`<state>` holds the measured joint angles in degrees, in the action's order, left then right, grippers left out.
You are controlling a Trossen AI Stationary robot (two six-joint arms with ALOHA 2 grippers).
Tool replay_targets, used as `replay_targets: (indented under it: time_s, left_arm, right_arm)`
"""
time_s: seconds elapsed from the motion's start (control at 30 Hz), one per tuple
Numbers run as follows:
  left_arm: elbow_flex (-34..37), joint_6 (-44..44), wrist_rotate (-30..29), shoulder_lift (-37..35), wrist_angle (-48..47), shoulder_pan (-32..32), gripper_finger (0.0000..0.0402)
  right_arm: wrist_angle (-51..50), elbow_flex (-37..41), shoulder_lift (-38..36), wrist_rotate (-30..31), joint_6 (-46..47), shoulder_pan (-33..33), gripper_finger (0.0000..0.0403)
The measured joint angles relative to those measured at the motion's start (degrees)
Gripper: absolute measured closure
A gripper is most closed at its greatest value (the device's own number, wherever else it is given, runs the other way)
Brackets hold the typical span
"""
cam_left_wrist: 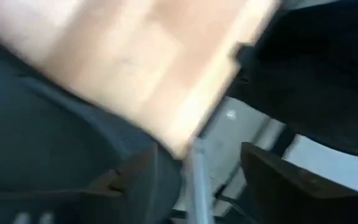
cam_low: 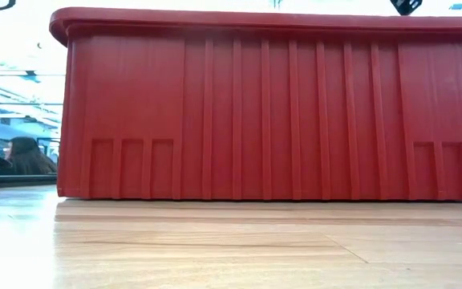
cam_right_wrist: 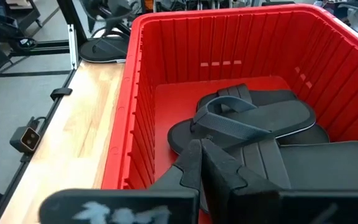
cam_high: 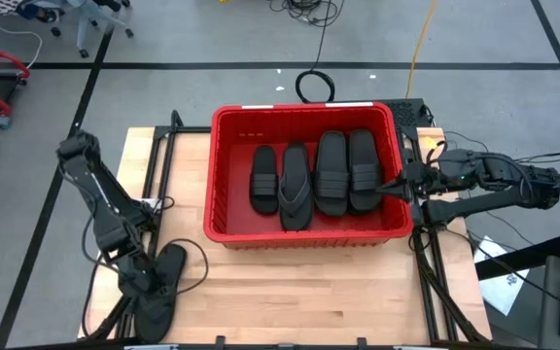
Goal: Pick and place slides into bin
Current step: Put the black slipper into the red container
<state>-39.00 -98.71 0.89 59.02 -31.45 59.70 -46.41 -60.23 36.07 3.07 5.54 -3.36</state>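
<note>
The red bin [cam_high: 224,175] stands mid-table and holds several black slides side by side: a band-strap one [cam_high: 263,178], a thong one [cam_high: 295,185] and two more band-strap ones [cam_high: 332,173] [cam_high: 363,170]. My right gripper [cam_high: 395,185] is shut and empty above the bin's right end, over the slides [cam_right_wrist: 253,118]. Another black slide [cam_high: 166,277] lies at the table's near left corner. My left gripper [cam_high: 144,279] is over it and looks open in the blurred left wrist view [cam_left_wrist: 210,186], with the slide [cam_left_wrist: 36,143] beside one finger. My left gripper is over the slide on the near left corner, but the blurred wrist view and the arm above it hide the place. I cannot tell whether a finger touches it.
Bare wood [cam_high: 290,292] lies between the bin and the table's near edge. The bin's near wall [cam_low: 271,112] fills the low view. A person [cam_low: 22,156] sits in the room beyond the table's left side. Cables [cam_high: 314,86] lie on the floor behind the table.
</note>
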Motion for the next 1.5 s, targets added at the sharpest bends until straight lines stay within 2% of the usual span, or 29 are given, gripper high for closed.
replay_targets:
  time_s: [0.13, 0.27, 0.6, 0.83, 1.07, 1.2, 1.37, 1.5]
  left_arm:
    - [0.96, -2.70, 1.06, 1.89, -2.19, -0.70, 0.0129]
    - [1.95, -4.48, 5.42, 4.07, -2.40, -2.20, 0.0106]
    - [1.95, -4.63, 15.14, 7.27, -2.49, -1.78, 0.0101]
    - [1.95, -15.42, 21.09, 7.37, -1.72, -3.78, 0.0101]
    - [1.95, -18.19, 19.47, 7.37, -1.68, -5.94, 0.0101]
    - [1.95, -13.66, 16.07, 7.37, -1.24, -6.78, 0.0101]
    - [1.94, -8.00, 15.67, 7.37, -1.40, -7.13, 0.0102]
    - [1.92, -3.88, 17.03, 7.37, -1.13, -7.13, 0.0132]
  right_arm:
    - [1.42, 0.00, 0.00, -0.04, 0.89, 0.00, 0.0403]
    - [1.81, 0.00, 0.00, 0.09, 2.56, 0.00, 0.0403]
    - [1.81, 0.00, -0.01, 0.09, 4.55, 0.00, 0.0403]
    - [1.81, 0.00, -0.02, 0.11, 4.51, 0.00, 0.0403]
    - [1.94, 0.00, 0.00, 0.13, 4.17, 0.00, 0.0403]
    - [1.95, 0.00, 0.00, 0.13, 4.07, 0.00, 0.0403]
    - [1.96, 0.00, 0.00, 0.13, 4.07, 0.00, 0.0403]
    - [1.96, 0.00, 0.00, 0.13, 4.07, 0.00, 0.0403]
